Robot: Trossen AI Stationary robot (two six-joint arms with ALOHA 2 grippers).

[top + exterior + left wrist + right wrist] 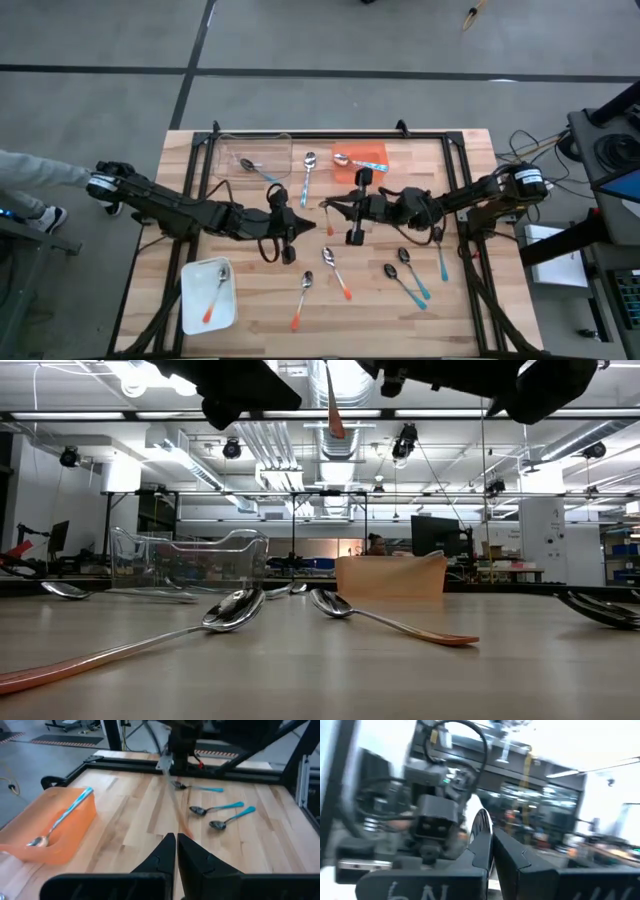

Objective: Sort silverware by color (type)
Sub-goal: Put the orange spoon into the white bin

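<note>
Near the middle of the wooden table [250, 275], the right gripper [491, 832] is clamping an orange-handled spoon [335, 415] and holding it well above the boards, with the handle hanging down and the silver bowl pinched between the dark fingers. Facing it from just beside, the left gripper [176, 837] is hovering over the table with its fingers pressed together and nothing between them. At the far edge, a clear container [232, 150] is holding one light-blue-handled spoon [262, 172], and an orange tray [75, 835] further along that edge is holding another light-blue spoon [60, 820], lying slantwise with its bowl near a corner. Between those two containers, a third light-blue-handled spoon [307, 175] is lying loose on the wood. Toward the near left corner, a white tray [190, 305] is carrying a single spoon with an orange handle [215, 295]. Two more orange-handled spoons [337, 272] [302, 300] are lying bare on the boards at the near side, close to each other but not touching. Under the right arm, three teal-handled spoons [215, 809] with dark bowls are resting on the wood, two of them nearly parallel and just beside one another, the third a little apart.
</note>
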